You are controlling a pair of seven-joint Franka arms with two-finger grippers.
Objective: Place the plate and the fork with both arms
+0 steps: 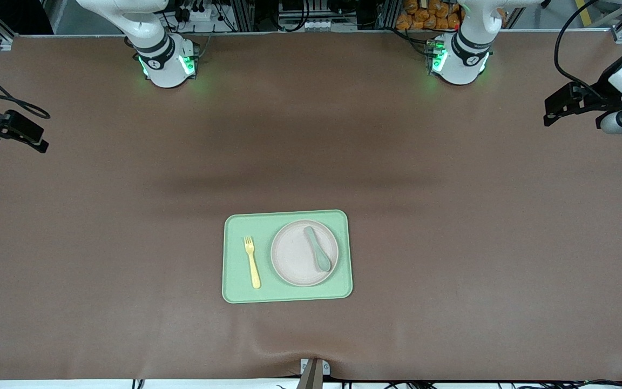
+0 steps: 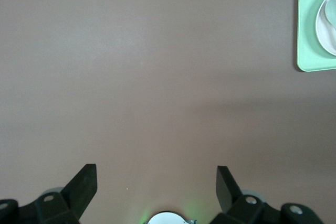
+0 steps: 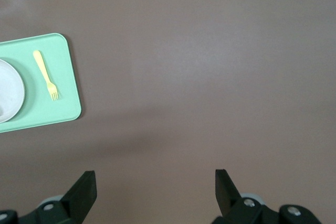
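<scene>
The pale cream plate (image 1: 297, 259) lies on a light-green tray (image 1: 287, 292) near the middle of the table. A grey-green spoon (image 1: 317, 249) rests on the plate. The pale-yellow fork (image 1: 252, 262) lies on the tray beside the plate, toward the right arm's end. The left gripper (image 1: 551, 112) hangs open and empty over the left arm's end of the table, well away from the tray. In its wrist view (image 2: 156, 182) it is over bare mat. The right gripper (image 1: 38, 141) is open and empty over the right arm's end. Its wrist view (image 3: 155, 184) shows the fork (image 3: 45, 74) and plate (image 3: 8, 95).
A brown mat (image 1: 451, 243) covers the whole table. The arms' bases (image 1: 168, 65) (image 1: 459, 62), lit green, stand along the table's edge farthest from the front camera. A corner of the tray (image 2: 310, 24) shows in the left wrist view.
</scene>
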